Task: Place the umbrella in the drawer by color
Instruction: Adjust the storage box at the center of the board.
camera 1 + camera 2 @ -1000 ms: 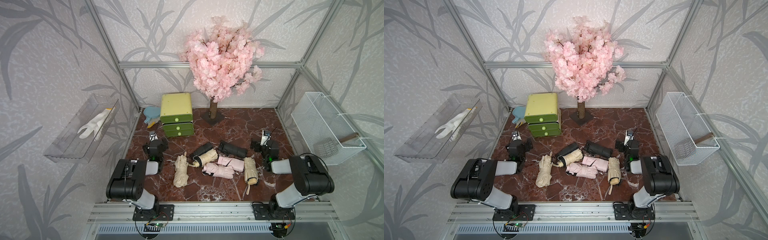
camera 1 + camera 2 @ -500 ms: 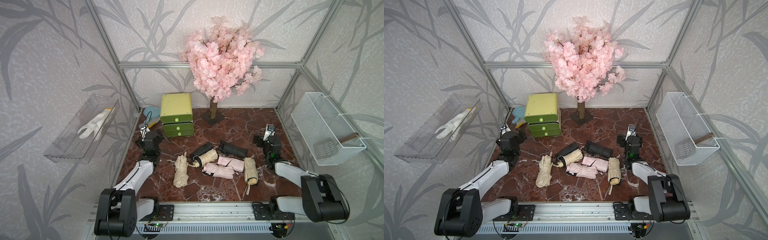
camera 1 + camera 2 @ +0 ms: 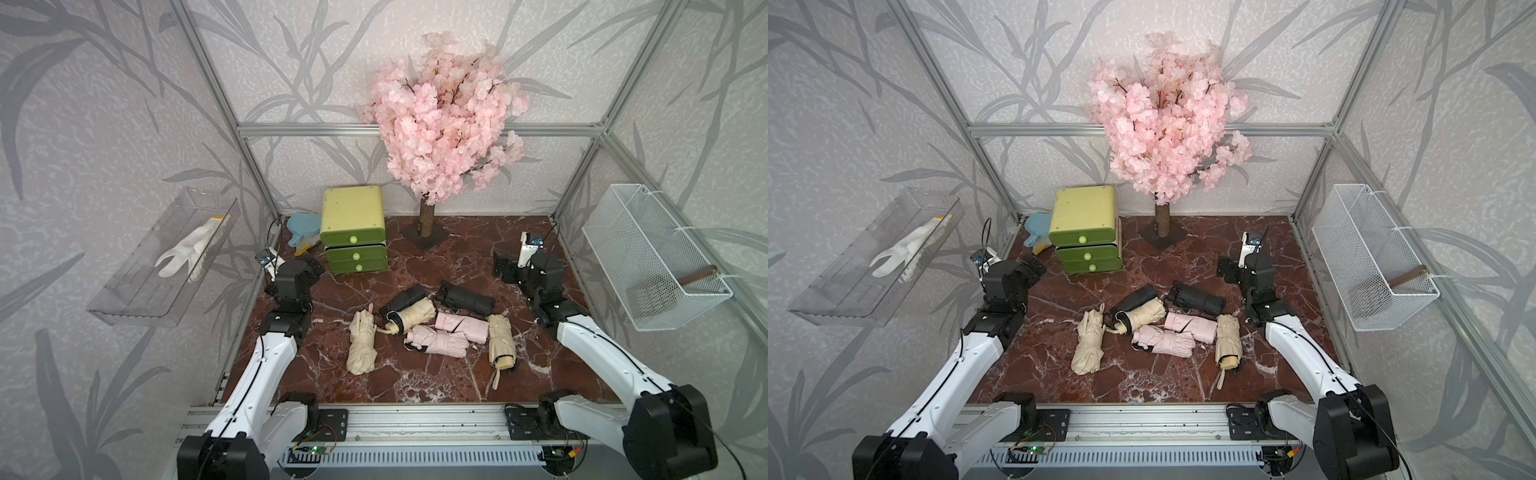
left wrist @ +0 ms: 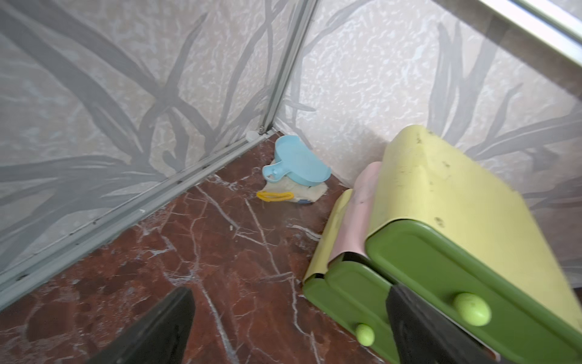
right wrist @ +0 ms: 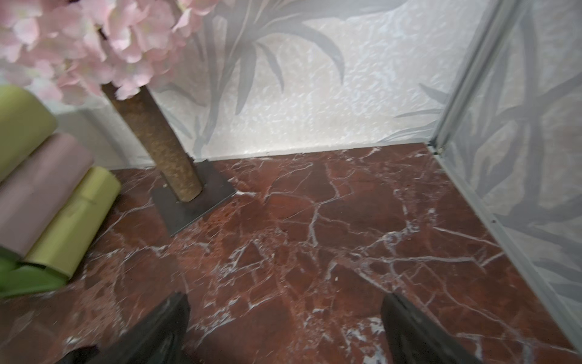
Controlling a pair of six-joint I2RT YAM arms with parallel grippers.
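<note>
The left gripper [image 3: 311,264] is hovering with jaws spread wide and empty, just beside the green drawer unit [image 3: 354,232]; the right gripper [image 3: 502,269] is hovering equally spread over the right side of the marble table [image 3: 415,382]. Folded umbrellas [image 3: 440,343] — cream, pink, black — are lying heaped at its centre, well apart from both.

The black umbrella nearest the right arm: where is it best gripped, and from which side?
I would grip the black umbrella across the middle of its rolled body, coming down from above with the right gripper. It lies flat and uncovered, its far side free; a pink umbrella crowds its near side.
</note>
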